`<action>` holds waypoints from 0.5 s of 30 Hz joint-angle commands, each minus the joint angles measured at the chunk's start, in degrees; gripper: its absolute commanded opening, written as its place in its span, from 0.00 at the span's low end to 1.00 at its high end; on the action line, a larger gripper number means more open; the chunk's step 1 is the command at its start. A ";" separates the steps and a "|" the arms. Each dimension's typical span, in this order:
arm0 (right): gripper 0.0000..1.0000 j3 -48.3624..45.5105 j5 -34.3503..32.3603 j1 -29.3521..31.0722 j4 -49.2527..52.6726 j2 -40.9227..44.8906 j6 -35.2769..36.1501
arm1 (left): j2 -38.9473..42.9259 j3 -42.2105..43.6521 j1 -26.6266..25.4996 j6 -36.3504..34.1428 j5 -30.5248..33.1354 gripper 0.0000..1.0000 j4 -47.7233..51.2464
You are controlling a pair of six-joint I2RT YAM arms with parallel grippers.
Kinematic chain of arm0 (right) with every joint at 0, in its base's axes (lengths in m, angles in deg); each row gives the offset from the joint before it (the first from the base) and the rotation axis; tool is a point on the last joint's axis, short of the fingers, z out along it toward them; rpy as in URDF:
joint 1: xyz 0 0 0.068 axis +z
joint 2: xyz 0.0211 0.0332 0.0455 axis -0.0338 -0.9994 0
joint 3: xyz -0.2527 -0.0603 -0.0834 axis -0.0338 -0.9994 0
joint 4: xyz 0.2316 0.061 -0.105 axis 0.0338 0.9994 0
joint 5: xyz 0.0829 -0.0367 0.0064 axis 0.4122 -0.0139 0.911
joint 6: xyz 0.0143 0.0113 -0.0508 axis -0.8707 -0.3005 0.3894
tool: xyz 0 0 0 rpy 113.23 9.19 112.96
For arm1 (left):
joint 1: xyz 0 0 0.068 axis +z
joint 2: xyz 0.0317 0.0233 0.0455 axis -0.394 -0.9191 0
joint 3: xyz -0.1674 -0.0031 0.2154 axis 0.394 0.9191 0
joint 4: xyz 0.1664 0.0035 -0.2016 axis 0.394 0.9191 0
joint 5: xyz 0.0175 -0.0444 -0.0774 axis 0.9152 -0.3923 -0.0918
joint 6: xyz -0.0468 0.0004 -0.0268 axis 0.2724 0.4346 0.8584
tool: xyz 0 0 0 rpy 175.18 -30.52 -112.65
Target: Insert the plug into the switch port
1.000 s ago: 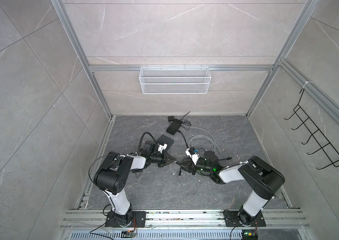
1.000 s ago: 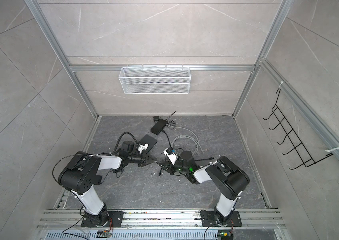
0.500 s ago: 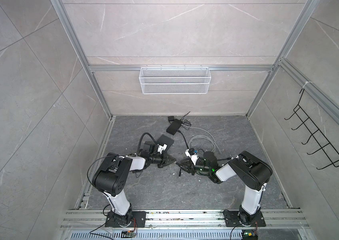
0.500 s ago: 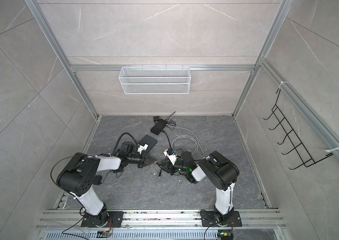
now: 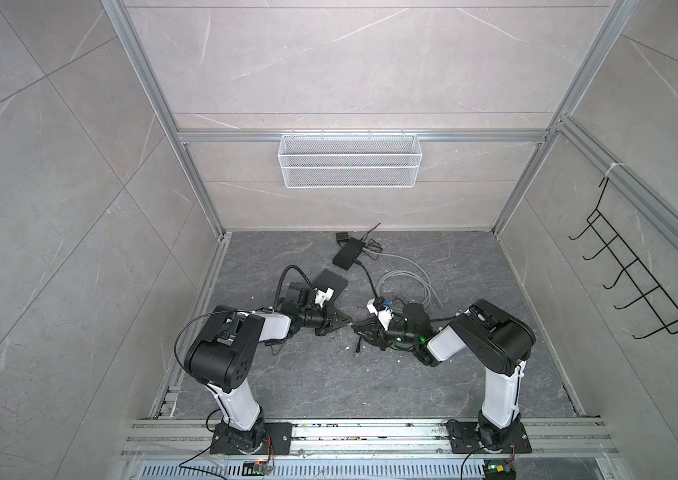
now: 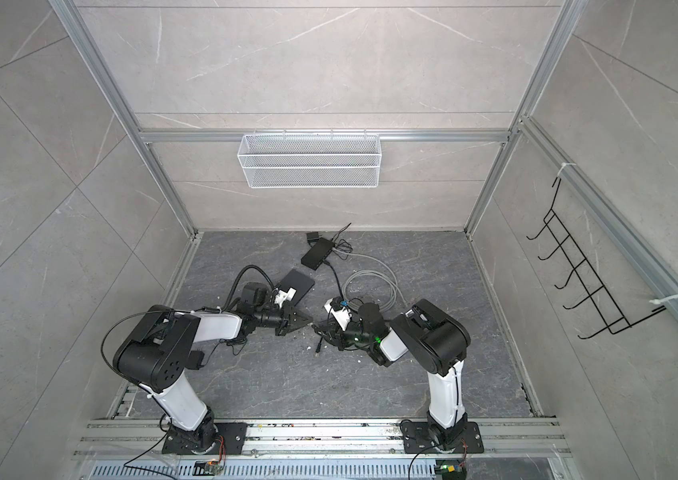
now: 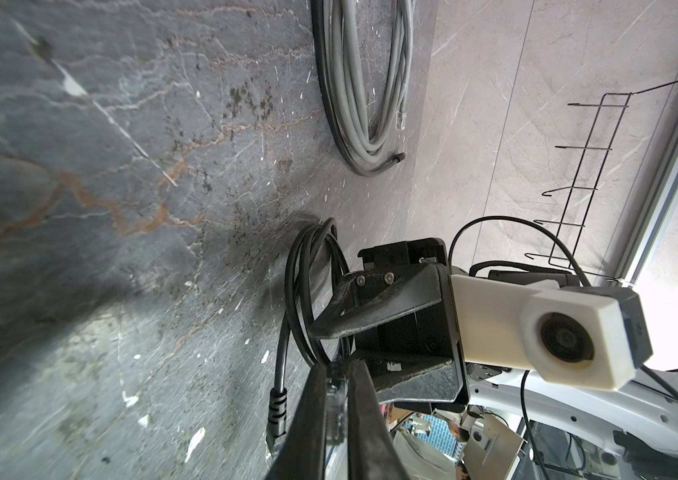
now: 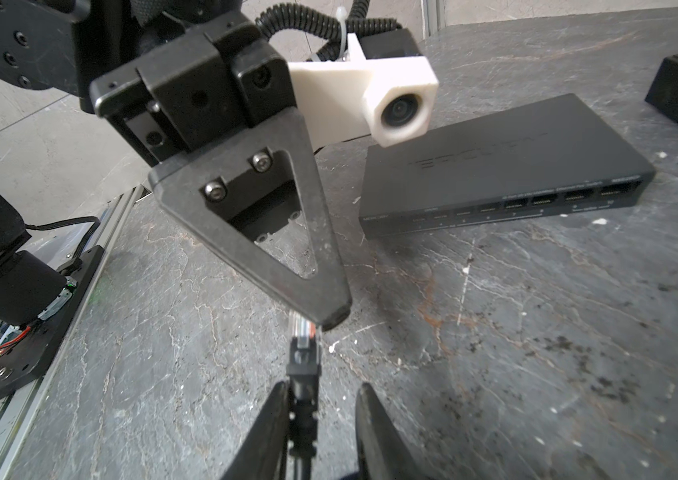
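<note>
The switch (image 8: pixel 503 166) is a flat black box with a row of ports along its front, lying on the floor beside my left arm (image 5: pixel 331 282). My left gripper (image 7: pixel 336 386) is shut on the clear plug (image 8: pixel 303 328) of a black cable, mid-floor in both top views (image 5: pixel 347 326). My right gripper (image 8: pixel 323 399) faces it tip to tip (image 5: pixel 359 331). It stands open around the cable's black boot (image 8: pixel 304 374), just behind the plug. The boot lies against one finger and the other finger stands apart from it.
A second black box (image 5: pixel 347 253) with cables plugged in sits at the back. A grey cable coil (image 5: pixel 406 286) lies behind my right arm. The black cable's other end (image 7: pixel 277 415) rests on the floor. A wire basket (image 5: pixel 350 160) and a hook rack (image 5: pixel 636 274) hang on the walls.
My right gripper's fingers have come closer together around the cable boot, and the right arm's elbow has swung inward. The left arm has held still with the plug.
</note>
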 commanded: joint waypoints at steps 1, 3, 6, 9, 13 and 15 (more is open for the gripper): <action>0.26 1.28 -1.24 0.84 0.50 -0.63 1.08 | 1.08 -0.38 0.09 0.92 -1.24 0.08 -1.28; 0.22 1.55 -1.15 0.99 0.77 -0.63 1.08 | 1.18 -0.25 0.09 0.95 -1.15 0.08 -1.23; 0.18 1.86 -1.04 1.34 1.48 -0.63 1.24 | 1.03 -0.16 0.09 0.99 -1.14 0.08 -1.36; 0.13 1.64 -1.49 1.42 2.16 -0.29 1.92 | 0.99 -0.29 0.09 1.09 -1.15 0.08 -1.43; 0.09 1.05 -2.32 1.35 3.73 1.07 2.64 | 0.83 -0.64 0.14 1.43 -0.53 0.13 -1.40; 0.08 1.05 -2.91 1.42 5.78 1.77 3.02 | 1.14 -0.94 0.68 1.27 0.50 0.20 -0.46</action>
